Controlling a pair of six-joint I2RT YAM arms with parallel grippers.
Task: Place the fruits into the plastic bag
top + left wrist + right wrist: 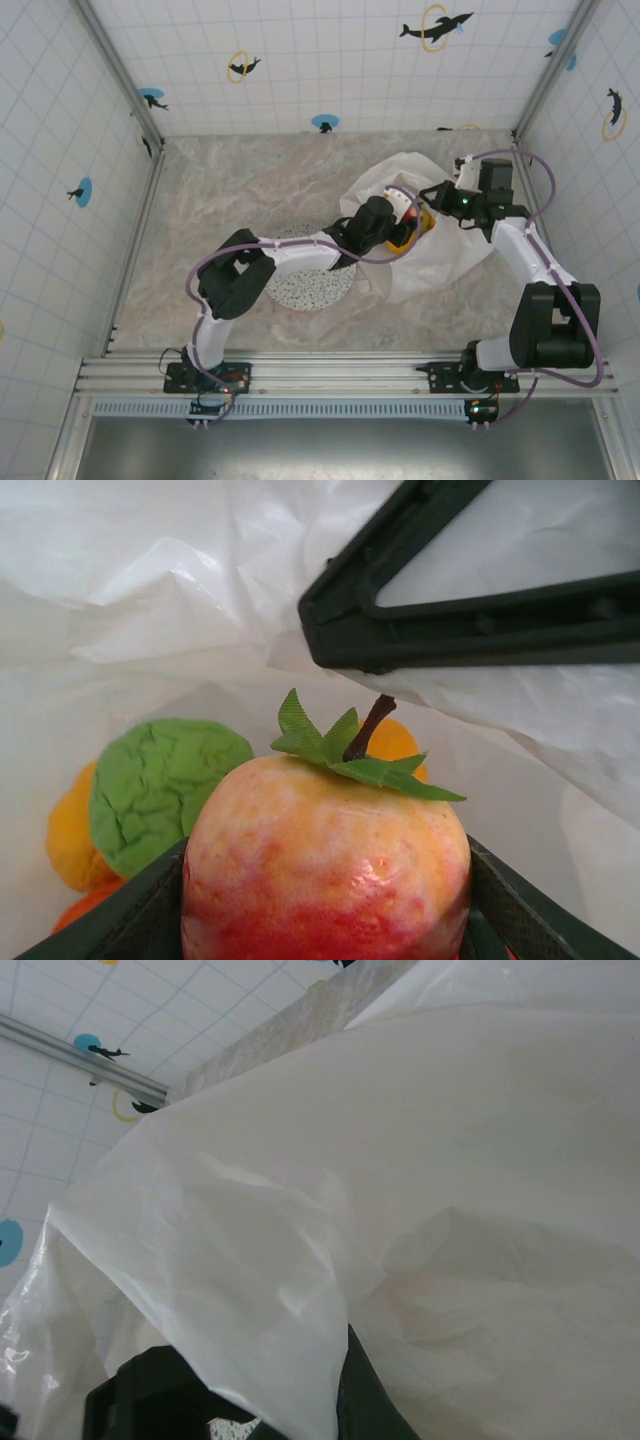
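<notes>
- The plastic bag (pixel 150 600) is thin white film, glossy and crinkled into soft folds. It lies bunched on the marbled table (pixel 230 190) with its mouth around the left gripper (pixel 405 215)
- Between that gripper's dark ribbed fingers (pixel 120 925) sits a red-and-yellow apple (pixel 325 865). It is round, shiny and blotched, with a brown stem and serrated green leaves. Both fingers press its sides with the jaws partly spread, so the apple is gripped
- Ahead of the fingertips and to their left, inside the bag, rests a green fruit (pixel 160 785), round with a wrinkled matt skin
- A smooth orange fruit (pixel 68 835) is tucked against the green fruit's left side, and a second orange fruit (pixel 398 742) peeps out beyond the apple's stem
- The right gripper (pixel 432 196) is closed. Its black angular fingers (pixel 480 630) meet at a point on a fold of bag film above and ahead of the apple, pinching it
- Behind the left gripper, partly under its forearm, lies a round speckled grey plate (pixel 310 288)
</notes>
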